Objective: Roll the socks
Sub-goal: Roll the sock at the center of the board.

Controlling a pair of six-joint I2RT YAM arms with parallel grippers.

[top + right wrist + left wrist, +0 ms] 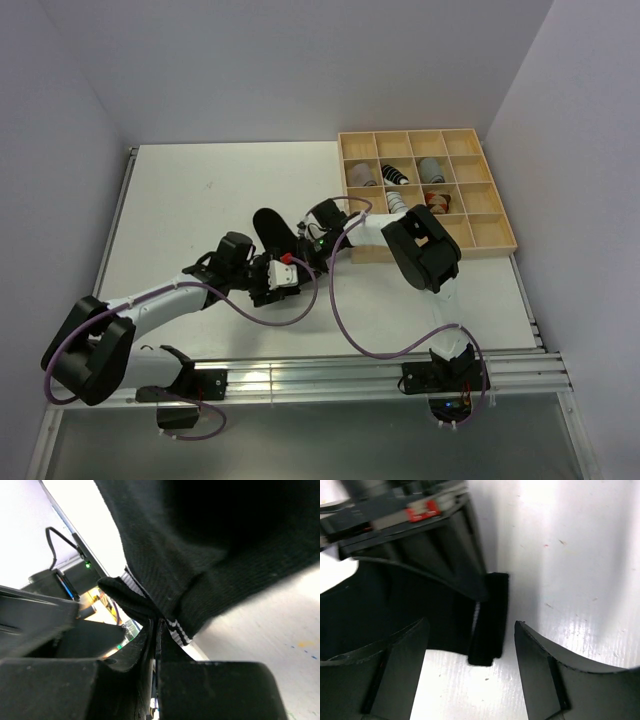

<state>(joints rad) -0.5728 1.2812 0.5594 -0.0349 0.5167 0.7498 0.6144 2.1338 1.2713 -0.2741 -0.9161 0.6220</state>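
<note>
While in right hand (157,630) — black sock (210,545)

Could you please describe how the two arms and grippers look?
The left arm and right arm have white links, bulky black joints and trailing purple cables. The left gripper and right gripper are black; the right one carries a red tag.

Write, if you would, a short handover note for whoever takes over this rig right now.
Left pincer: open, holding nothing, over an edge of the black sock.
Right pincer: shut on that sock's white-striped cuff.
Where: the black sock lies unrolled on the table; rolled socks sit in the tray.
Done: those in the tray.
Left: roll the black sock.
</note>
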